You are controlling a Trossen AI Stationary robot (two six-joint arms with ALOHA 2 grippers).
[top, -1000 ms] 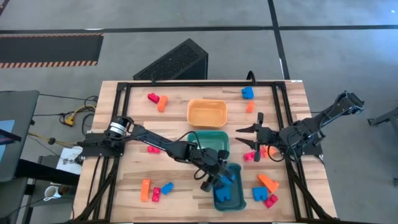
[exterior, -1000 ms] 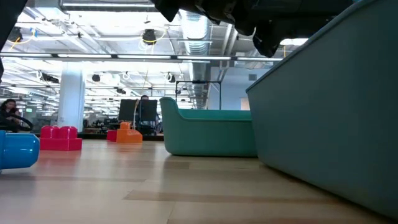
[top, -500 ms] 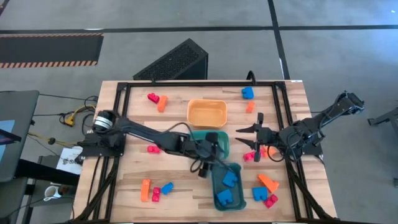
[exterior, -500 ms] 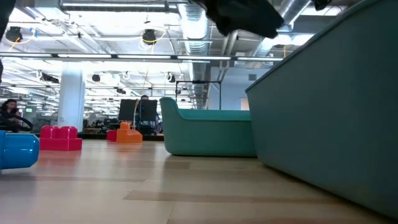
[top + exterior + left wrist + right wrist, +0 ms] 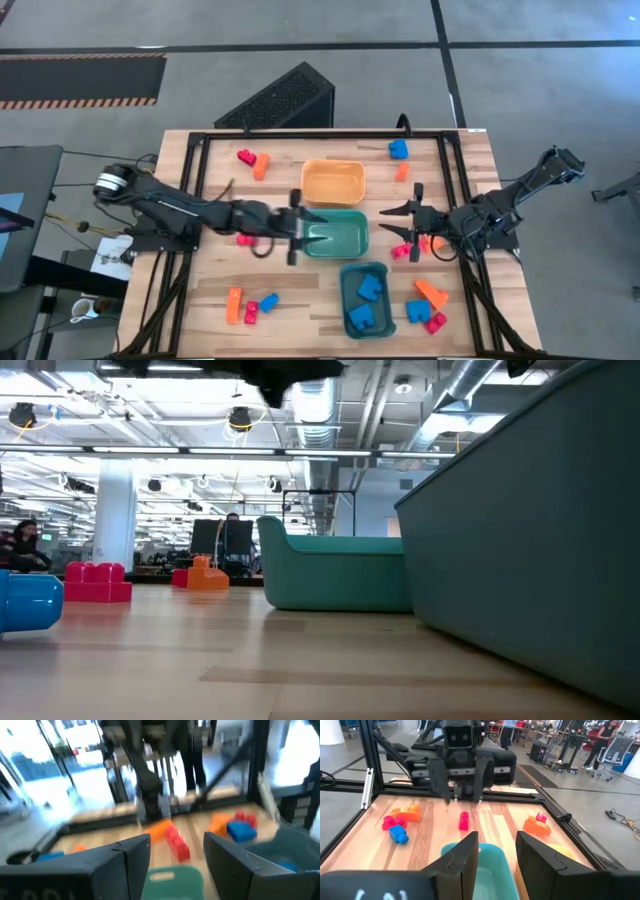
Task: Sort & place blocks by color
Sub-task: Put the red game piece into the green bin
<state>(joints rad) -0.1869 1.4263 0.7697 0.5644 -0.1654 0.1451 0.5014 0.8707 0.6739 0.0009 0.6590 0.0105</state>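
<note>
With two blue blocks (image 5: 364,302) lying in the front teal bin (image 5: 345,275), the left gripper (image 5: 300,229) hangs empty, fingers apart, beside the middle teal bin (image 5: 340,250). Likely next: fetching another loose block. The right gripper (image 5: 396,223) waits, spread, beyond that bin.

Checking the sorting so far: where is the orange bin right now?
In the high view, the orange bin sits near the table's far edge, centred, directly beyond the teal bin.

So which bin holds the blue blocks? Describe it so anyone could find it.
In the high view, start from the orange bin at the table's middle. Below it lies an empty teal bin, and past that, nearest the front edge, a darker blue-teal bin. It alone has blue blocks inside.
</note>
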